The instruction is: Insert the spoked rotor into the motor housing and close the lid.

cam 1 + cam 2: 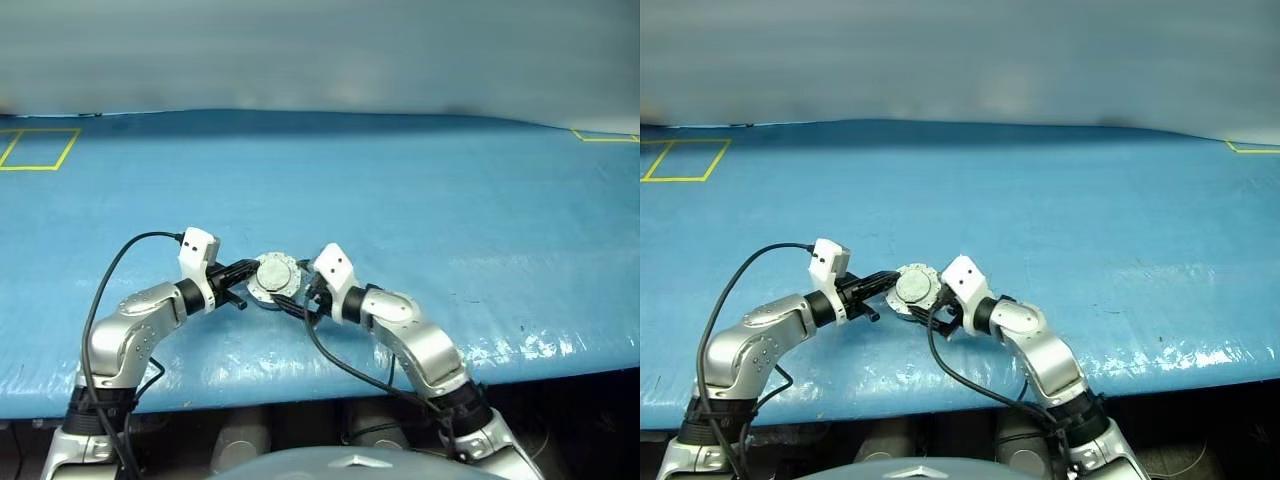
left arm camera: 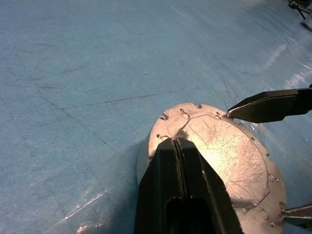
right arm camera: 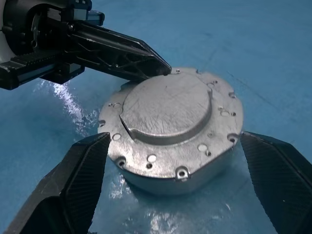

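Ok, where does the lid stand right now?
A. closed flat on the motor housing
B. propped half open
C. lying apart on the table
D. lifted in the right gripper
A: the lid sits flush on the motor housing, plain outer face up, with the shut left gripper at its rim and the right gripper open around it.
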You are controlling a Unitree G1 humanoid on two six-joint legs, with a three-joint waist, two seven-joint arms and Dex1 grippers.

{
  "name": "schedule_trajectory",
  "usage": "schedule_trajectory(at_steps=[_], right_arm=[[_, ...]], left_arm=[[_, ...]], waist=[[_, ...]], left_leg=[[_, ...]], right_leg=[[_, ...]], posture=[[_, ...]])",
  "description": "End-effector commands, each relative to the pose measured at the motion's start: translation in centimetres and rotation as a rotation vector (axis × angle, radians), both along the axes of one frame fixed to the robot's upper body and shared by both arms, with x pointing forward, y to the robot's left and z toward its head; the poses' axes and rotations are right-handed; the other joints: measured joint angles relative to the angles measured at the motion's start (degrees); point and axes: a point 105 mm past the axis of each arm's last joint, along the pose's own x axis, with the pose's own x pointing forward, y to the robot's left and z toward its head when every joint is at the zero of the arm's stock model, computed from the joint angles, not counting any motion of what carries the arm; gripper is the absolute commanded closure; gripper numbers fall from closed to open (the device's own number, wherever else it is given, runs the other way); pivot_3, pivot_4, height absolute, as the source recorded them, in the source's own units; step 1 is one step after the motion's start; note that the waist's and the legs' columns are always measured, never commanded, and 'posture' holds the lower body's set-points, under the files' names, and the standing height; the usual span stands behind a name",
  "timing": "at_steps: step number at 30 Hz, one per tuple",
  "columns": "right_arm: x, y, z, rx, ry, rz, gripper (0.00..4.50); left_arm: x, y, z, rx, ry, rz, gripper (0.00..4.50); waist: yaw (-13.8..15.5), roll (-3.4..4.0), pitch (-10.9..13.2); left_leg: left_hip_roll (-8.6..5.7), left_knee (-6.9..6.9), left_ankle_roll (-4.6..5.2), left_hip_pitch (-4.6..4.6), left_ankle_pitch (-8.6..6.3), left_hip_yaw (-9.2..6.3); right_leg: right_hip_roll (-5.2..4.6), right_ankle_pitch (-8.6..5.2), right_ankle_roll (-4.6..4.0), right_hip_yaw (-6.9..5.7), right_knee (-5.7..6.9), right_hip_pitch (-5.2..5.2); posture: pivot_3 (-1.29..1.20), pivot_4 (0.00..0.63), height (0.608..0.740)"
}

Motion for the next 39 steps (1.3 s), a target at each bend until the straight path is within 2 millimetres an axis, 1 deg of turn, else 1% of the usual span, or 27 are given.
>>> schedule_trajectory(at_steps=[1,3,5,6,8,11,15,19,22,29,34,37,38,39], right_arm=[[0.4,-1.6,0.8,0.132,0.121,-0.130,0.02],[0.6,-2.1,0.1,0.205,0.237,-0.208,0.02],[0.7,-2.0,-0.5,0.258,0.310,-0.255,0.02],[0.7,-1.7,-0.6,0.282,0.337,-0.261,0.02],[0.7,-0.8,-0.5,0.382,0.423,-0.269,0.02],[0.7,0.0,-0.5,0.447,0.496,-0.270,0.02],[-0.1,1.8,-0.7,0.538,0.629,-0.220,0.02],[-0.7,2.8,-1.1,0.641,0.773,-0.194,0.02],[-1.0,3.4,-1.0,0.684,0.836,-0.167,0.02],[-1.2,4.5,-0.5,0.729,0.910,-0.128,0.02],[-1.3,4.7,-0.8,0.727,0.945,-0.128,0.02],[-1.6,4.7,-1.4,0.700,0.963,-0.127,0.66],[-1.6,4.7,-1.5,0.698,0.969,-0.127,0.94],[-1.7,4.7,-1.6,0.699,0.974,-0.128,1.32]], left_arm=[[-0.5,-0.5,0.0,0.003,-0.001,-0.039,4.50],[-0.4,-0.5,0.0,0.008,-0.003,-0.040,4.50],[-0.3,-0.5,0.0,0.010,-0.004,-0.041,4.50],[-0.3,-0.5,0.0,0.010,-0.004,-0.042,4.50],[-0.4,-0.6,0.0,0.008,-0.005,-0.048,4.50],[-0.4,-0.7,0.1,0.008,-0.005,-0.051,4.50],[-0.5,-0.5,0.0,0.011,-0.002,-0.047,4.50],[-0.5,-0.5,0.0,0.013,-0.001,-0.042,4.50],[-0.5,-0.5,-0.1,0.014,0.000,-0.040,4.50],[-0.6,-0.4,-0.2,0.016,0.005,-0.038,4.50],[-0.6,-0.4,-0.2,0.017,0.007,-0.040,4.50],[-0.7,-0.5,-0.2,0.018,0.008,-0.041,4.50],[-0.7,-0.5,-0.3,0.019,0.009,-0.042,4.50],[-0.7,-0.5,-0.3,0.019,0.010,-0.042,4.50]], waist=[[-0.08,0.00,0.02],[-0.11,0.02,0.03],[-0.17,0.02,0.04],[-0.22,0.03,0.05],[-0.21,0.03,0.05],[-0.16,0.06,0.06],[-0.33,0.05,0.04],[-0.46,0.01,-0.03],[-0.61,-0.01,-0.06],[-1.01,-0.01,-0.08],[-1.06,-0.01,-0.10],[-1.07,0.00,-0.10],[-1.07,0.00,-0.10],[-1.06,0.00,-0.10]], left_leg=[[0.00,0.00,0.00,-0.03,0.00,-0.01],[0.03,0.00,0.00,-0.07,0.00,-0.02],[0.05,-0.01,-0.01,-0.09,0.00,-0.03],[0.05,-0.02,-0.01,-0.09,0.00,-0.03],[0.03,-0.06,-0.01,-0.11,0.00,-0.03],[0.00,-0.13,0.00,-0.12,0.00,-0.07],[0.00,-0.18,0.03,-0.13,-0.02,-0.11],[0.00,-0.34,0.03,-0.11,-0.02,-0.12],[0.01,-0.40,0.03,-0.10,-0.02,-0.14],[0.02,-0.43,0.03,-0.09,-0.02,-0.16],[0.03,-0.43,0.03,-0.08,-0.02,-0.16],[0.03,-0.43,0.03,-0.09,-0.02,-0.17],[0.03,-0.43,0.03,-0.09,-0.02,-0.16],[0.03,-0.43,0.03,-0.09,-0.02,-0.16]], right_leg=[[0.00,0.00,-0.01,-0.01,0.00,-0.02],[0.03,0.00,-0.02,-0.01,0.02,-0.07],[0.05,-0.01,-0.02,-0.01,0.03,-0.09],[0.05,-0.01,-0.03,-0.01,0.02,-0.10],[0.03,-0.01,-0.02,-0.01,0.00,-0.11],[0.02,0.00,-0.01,-0.03,-0.13,-0.07],[0.03,0.06,0.07,-0.06,-0.45,0.07],[0.04,0.07,0.09,-0.07,-0.56,0.08],[0.08,0.07,0.09,-0.07,-0.58,0.08],[0.11,0.07,0.09,-0.07,-0.60,0.10],[0.12,0.07,0.09,-0.06,-0.60,0.11],[0.14,0.07,0.10,-0.06,-0.60,0.11],[0.14,0.08,0.11,-0.06,-0.59,0.10],[0.14,0.09,0.13,-0.06,-0.60,0.10]], posture=[[0.00,0.150,0.740],[0.00,0.150,0.740],[0.00,0.150,0.740],[0.00,0.150,0.740],[0.00,0.150,0.740],[0.00,0.150,0.740],[0.00,0.150,0.740],[0.00,0.150,0.740],[0.00,0.150,0.740],[0.00,0.150,0.740],[0.00,0.150,0.740],[0.00,0.150,0.740],[0.00,0.150,0.740],[0.00,0.150,0.740]])
